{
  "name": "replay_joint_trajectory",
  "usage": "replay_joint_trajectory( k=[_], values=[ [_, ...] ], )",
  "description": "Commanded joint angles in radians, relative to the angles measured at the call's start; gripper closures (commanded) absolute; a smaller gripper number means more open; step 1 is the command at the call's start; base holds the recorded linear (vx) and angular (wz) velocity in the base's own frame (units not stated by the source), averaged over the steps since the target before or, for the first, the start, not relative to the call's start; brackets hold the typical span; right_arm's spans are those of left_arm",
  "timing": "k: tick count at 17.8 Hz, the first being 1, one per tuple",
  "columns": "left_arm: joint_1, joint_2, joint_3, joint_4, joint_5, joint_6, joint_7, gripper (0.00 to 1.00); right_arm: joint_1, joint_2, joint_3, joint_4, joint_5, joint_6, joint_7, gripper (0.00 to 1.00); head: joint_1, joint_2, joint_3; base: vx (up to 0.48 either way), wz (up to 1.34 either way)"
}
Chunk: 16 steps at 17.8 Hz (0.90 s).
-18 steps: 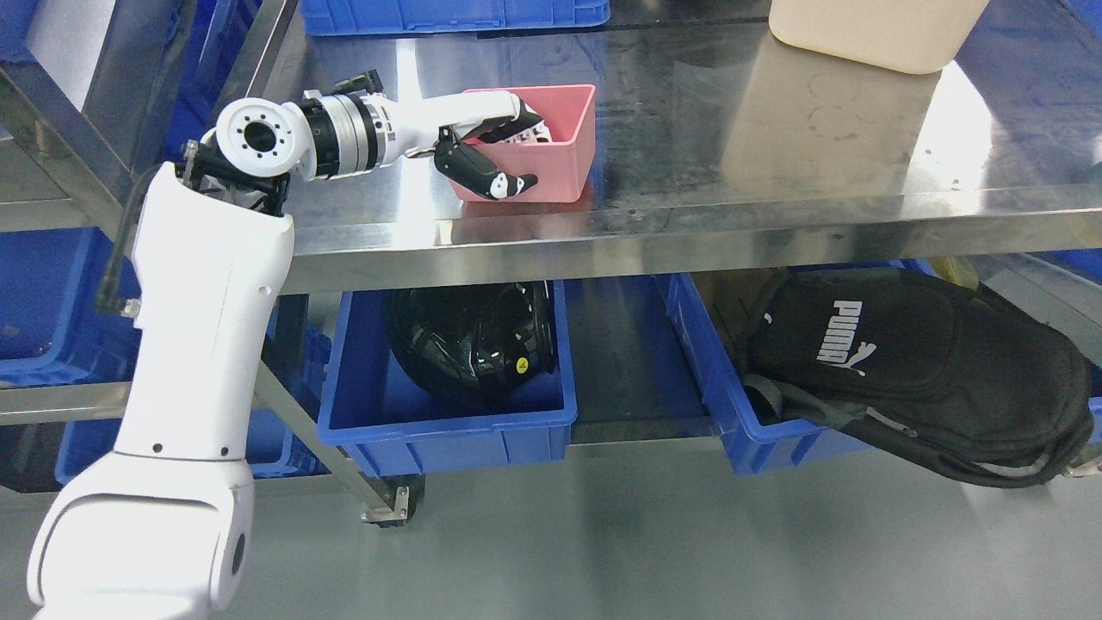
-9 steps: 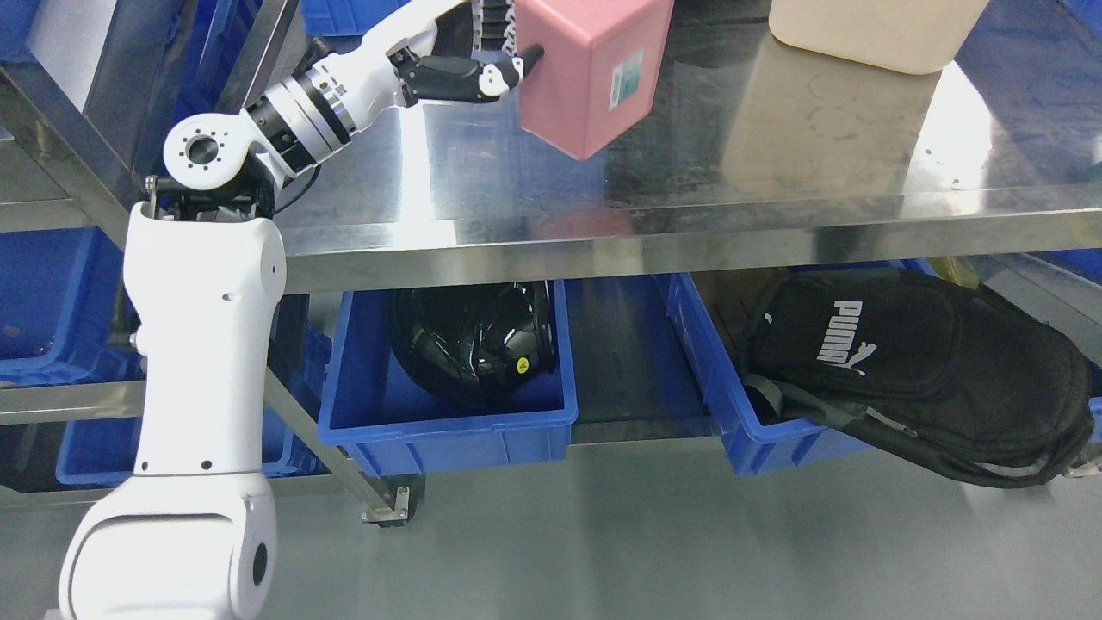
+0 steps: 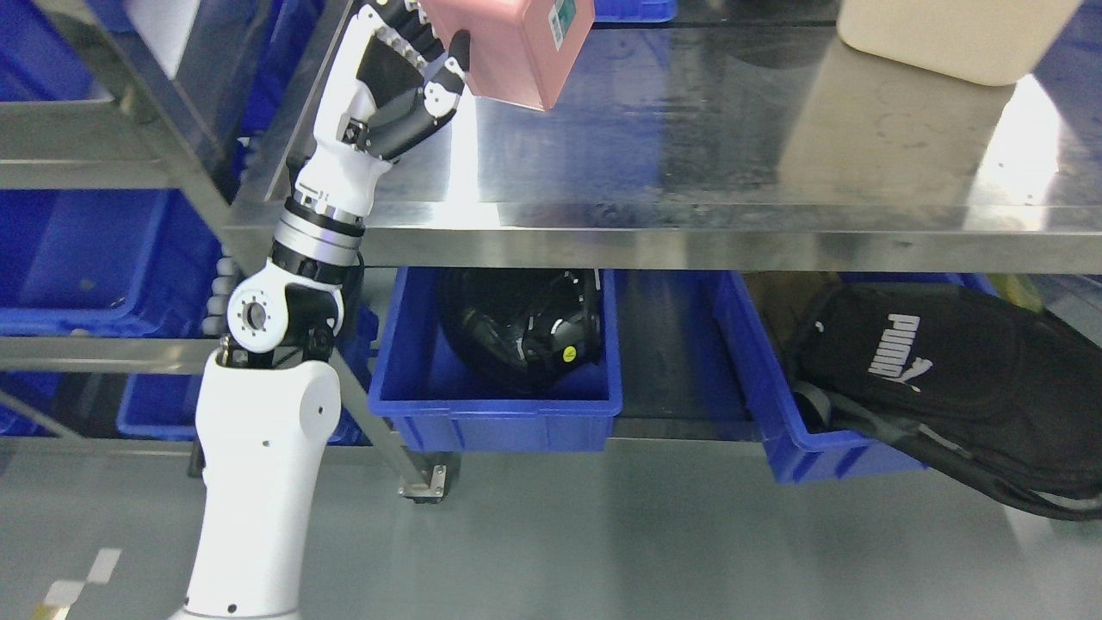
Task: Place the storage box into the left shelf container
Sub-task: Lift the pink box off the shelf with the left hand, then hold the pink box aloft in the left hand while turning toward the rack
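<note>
You see one pink box (image 3: 516,47), one robot arm, one cream tub (image 3: 956,34), and several blue bins: two under the steel table (image 3: 689,172), and at least two more on the shelf (image 3: 77,172) at the left.

The box is plain pink plastic with smooth sides and rounded corners. It has a small white and green label (image 3: 564,13) on the side that faces you. It is tilted, one lower corner points down, and its top is cut by the upper edge of the picture. It is in the air above the left part of the table and does not touch it.

Your left hand (image 3: 405,86) has the box in its grasp: the fingers (image 3: 454,56) are curled against its left side, and the fingertips press on the pink wall. The arm comes up from the lower left, in front of the table edge.

The middle bin (image 3: 495,413) under the table holds one black helmet (image 3: 521,323) with a small yellow sticker. The right bin (image 3: 818,439) holds one black bag (image 3: 956,379) with white print, and the bag hangs out over the bin's front. The left bin (image 3: 86,258) on the shelf shows only its blue inside walls from here; you cannot tell if something lies deeper in it. The cream tub stands on the table at the far right.
</note>
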<state>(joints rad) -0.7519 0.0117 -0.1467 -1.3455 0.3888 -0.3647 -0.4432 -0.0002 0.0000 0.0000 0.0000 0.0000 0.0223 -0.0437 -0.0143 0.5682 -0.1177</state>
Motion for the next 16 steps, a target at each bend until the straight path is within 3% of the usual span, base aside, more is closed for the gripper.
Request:
replay_joint_trajectory(
  k=[1, 5, 11, 16],
  values=[
    [0.242, 0.006, -0.149, -0.251, 0.047, -0.080, 0.024, 0.98, 0.009, -0.017, -0.005, -0.017, 0.002, -0.001, 0.001, 0.00, 0.0000, 0.000, 0.000, -0.088, 0.61],
    [0.312, 0.006, -0.154, -0.251, 0.048, -0.114, 0.018, 0.98, 0.009, -0.017, -0.005, -0.017, 0.002, -0.001, 0.001, 0.00, 0.0000, 0.000, 0.000, -0.089, 1.06],
    [0.384, 0.006, -0.131, -0.251, 0.048, -0.152, 0.017, 0.98, 0.009, -0.017, -0.005, -0.017, 0.002, -0.001, 0.001, 0.00, 0.0000, 0.001, 0.000, 0.013, 1.62],
    [0.387, 0.006, -0.113, -0.248, 0.048, -0.165, 0.017, 0.98, 0.009, -0.017, -0.005, -0.017, 0.002, -0.001, 0.001, 0.00, 0.0000, 0.001, 0.000, 0.217, 1.24]
  ],
)
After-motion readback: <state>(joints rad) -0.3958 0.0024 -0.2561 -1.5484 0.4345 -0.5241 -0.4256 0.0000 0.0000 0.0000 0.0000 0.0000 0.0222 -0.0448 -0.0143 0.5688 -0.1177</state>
